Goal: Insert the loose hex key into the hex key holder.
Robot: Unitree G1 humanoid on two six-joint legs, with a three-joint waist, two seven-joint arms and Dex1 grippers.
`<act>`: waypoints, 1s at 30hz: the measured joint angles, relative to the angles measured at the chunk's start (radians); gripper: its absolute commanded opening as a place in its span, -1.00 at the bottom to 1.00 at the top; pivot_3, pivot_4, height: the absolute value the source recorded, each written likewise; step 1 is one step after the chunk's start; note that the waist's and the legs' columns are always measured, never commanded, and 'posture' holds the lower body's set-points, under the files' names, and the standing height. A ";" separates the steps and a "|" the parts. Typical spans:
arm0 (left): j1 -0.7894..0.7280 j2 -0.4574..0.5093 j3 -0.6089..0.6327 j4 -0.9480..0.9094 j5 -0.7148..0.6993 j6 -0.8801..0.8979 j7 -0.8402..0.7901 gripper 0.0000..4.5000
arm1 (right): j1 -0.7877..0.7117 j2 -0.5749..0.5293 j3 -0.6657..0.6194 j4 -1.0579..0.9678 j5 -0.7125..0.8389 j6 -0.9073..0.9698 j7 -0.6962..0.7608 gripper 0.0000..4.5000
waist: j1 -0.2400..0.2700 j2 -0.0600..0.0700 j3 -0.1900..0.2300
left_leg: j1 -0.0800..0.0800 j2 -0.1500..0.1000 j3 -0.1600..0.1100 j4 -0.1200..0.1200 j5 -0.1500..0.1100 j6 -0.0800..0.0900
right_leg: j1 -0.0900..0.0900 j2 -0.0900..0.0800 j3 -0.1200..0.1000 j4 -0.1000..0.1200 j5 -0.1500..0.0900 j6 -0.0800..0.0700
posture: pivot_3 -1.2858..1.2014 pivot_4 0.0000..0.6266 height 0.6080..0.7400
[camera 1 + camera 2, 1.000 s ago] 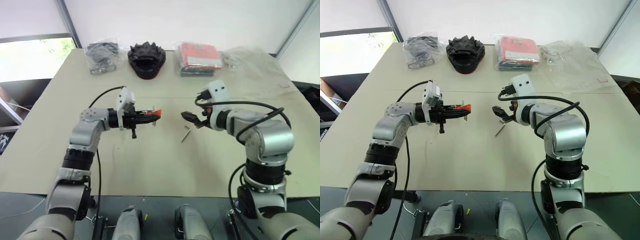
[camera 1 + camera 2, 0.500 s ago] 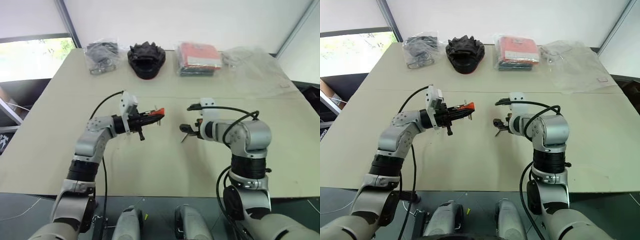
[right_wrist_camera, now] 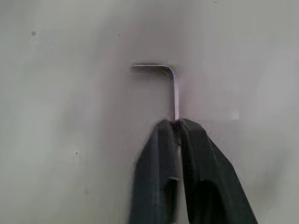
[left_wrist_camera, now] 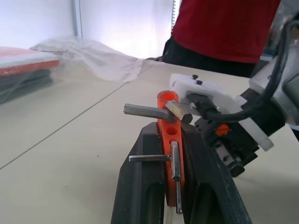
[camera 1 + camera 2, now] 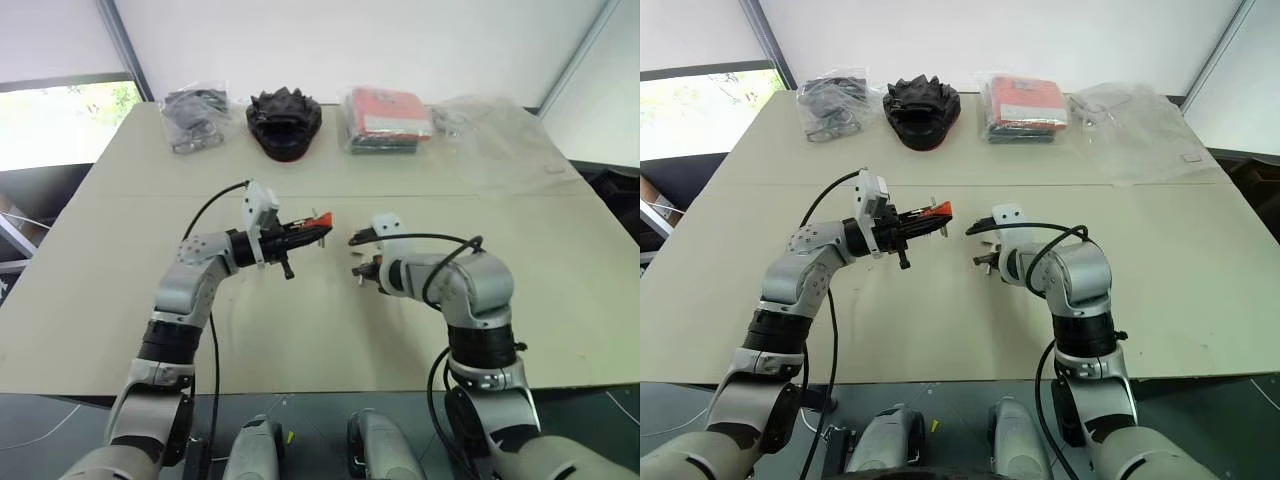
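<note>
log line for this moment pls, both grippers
left gripper: shut on hex key holder, held off table | right gripper: shut on loose hex key at table | insertion: not yet done

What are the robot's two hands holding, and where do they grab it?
The right gripper pinches the loose hex key by the end of its long leg. The left gripper clamps the hex key holder by its orange sides.

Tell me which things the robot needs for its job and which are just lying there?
For the job: hex key in the right gripper; orange holder in the left gripper.

Just lying there: black thing, red pack, two plastic bags.
</note>
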 measured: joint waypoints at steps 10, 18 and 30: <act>0.005 0.002 0.000 0.008 0.001 -0.013 0.021 -1.00 | -0.015 -0.108 0.133 0.051 0.001 -0.114 0.106 -0.84 | -0.001 0.000 0.000 | 0.004 0.000 0.000 0.000 0.000 0.000 | 0.003 0.000 0.000 -0.001 0.000 -0.001 | 0.03 -0.52 0.99; 0.006 0.003 -0.001 0.008 0.001 -0.013 0.024 -1.00 | -0.051 -0.149 0.211 0.099 0.000 -0.180 0.180 0.59 | 0.002 0.000 0.000 | 0.003 -0.001 -0.001 0.000 0.000 0.000 | 0.003 0.000 0.000 -0.002 0.000 -0.001 | 0.03 -0.52 0.99; 0.030 0.017 -0.002 -0.007 0.001 -0.013 0.040 -1.00 | -0.138 -0.155 0.233 0.345 -0.065 -0.378 0.252 -0.21 | -0.001 0.000 0.000 | 0.003 -0.001 -0.002 0.000 0.000 0.000 | 0.002 0.000 0.000 -0.003 0.001 -0.002 | 0.03 -0.52 0.99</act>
